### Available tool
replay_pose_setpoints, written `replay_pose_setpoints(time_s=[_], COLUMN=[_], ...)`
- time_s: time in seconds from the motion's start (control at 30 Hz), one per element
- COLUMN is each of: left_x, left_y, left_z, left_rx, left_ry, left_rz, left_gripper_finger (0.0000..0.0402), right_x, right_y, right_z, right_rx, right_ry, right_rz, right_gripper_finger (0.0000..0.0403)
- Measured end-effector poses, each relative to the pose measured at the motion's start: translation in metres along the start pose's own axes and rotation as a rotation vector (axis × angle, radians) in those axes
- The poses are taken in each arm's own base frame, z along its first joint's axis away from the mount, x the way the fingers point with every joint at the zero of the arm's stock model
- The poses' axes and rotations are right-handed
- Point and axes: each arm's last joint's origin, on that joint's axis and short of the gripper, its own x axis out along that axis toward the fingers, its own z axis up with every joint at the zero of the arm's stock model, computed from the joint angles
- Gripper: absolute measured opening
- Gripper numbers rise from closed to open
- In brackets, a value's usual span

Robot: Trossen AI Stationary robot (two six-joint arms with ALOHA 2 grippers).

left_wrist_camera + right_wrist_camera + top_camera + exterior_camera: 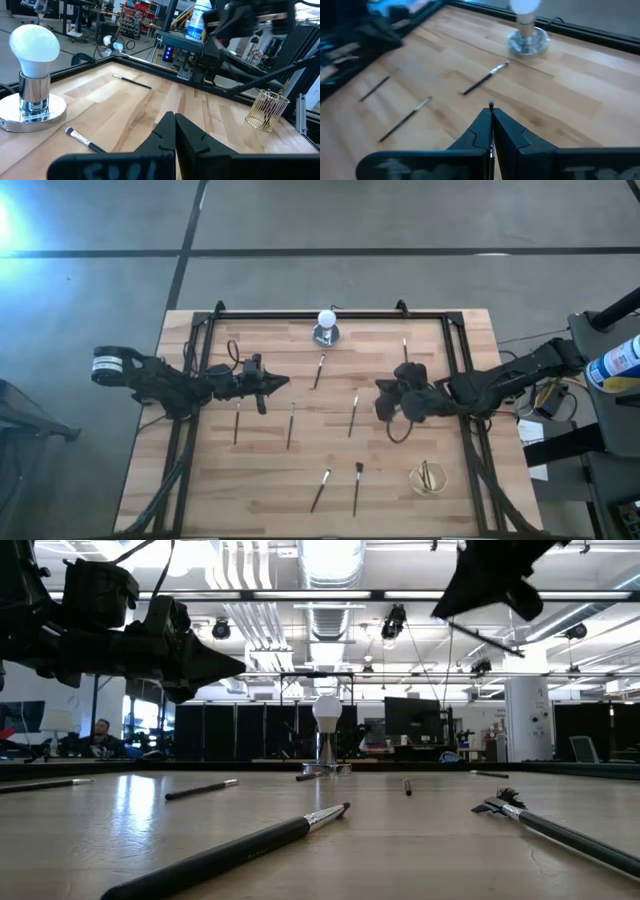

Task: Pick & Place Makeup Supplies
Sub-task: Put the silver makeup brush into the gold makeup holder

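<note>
two claws above table: right claw (491, 131) pinching makeup brush (491, 125), left claw (174, 131) closed, empty.

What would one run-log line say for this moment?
left gripper: shut, empty, above table | right gripper: shut on brush, raised | other brushes: on table
</note>
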Motion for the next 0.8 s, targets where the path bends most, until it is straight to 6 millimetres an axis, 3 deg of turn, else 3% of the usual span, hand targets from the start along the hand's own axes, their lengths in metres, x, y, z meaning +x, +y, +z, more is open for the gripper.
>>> replay_pose_setpoints(time_s=[0.33,0.8], left_x=[0.000,0.000], left_y=[0.000,0.000], left_z=[0.000,0.000], left_rx=[0.001,0.000], left_ry=[0.000,0.002], left_rz=[0.000,0.001], left_gripper_finger=[0.0000,0.0000], right_x=[-0.037,-0.071], right_y=[0.022,0.045], right_z=[-0.008,-0.041], right_rx=[-0.020,0.065], right_ry=[-0.070,0.008], right_rz=[0.080,0.217], right_gripper_finger=[0.0008,0.0008])
